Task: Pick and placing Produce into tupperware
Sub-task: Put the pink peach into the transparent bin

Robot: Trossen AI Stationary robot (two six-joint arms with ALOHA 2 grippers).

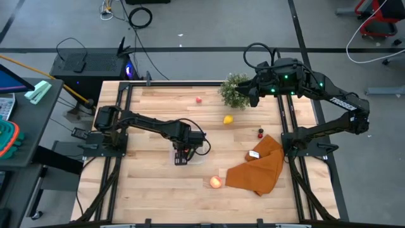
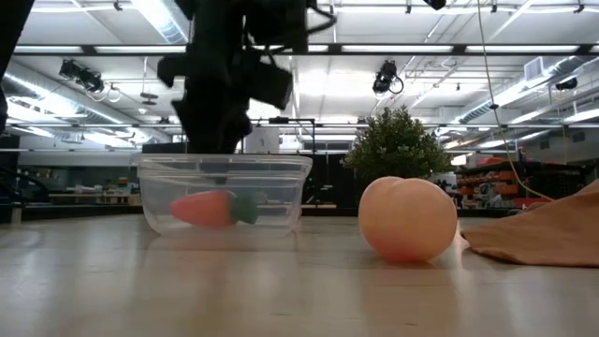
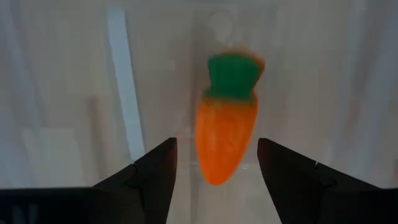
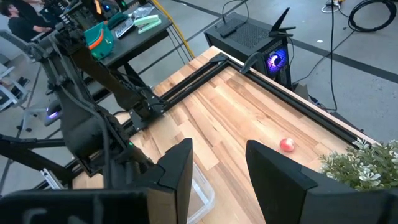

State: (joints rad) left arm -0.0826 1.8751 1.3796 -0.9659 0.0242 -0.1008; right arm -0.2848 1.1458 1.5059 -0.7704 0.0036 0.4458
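Hovering over the tupperware in the high view, left gripper; right gripper by the plant | low: carrot lies inside the container, apple beside it | left wrist: fingers parted, carrot free between them | right wrist: fingers apart, empty.

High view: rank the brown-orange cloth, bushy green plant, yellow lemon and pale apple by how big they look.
1. Brown-orange cloth, clearly largest.
2. Bushy green plant.
3. Pale red-yellow apple and yellow lemon: both small, the apple looking only slightly bigger, too close to rank firmly.
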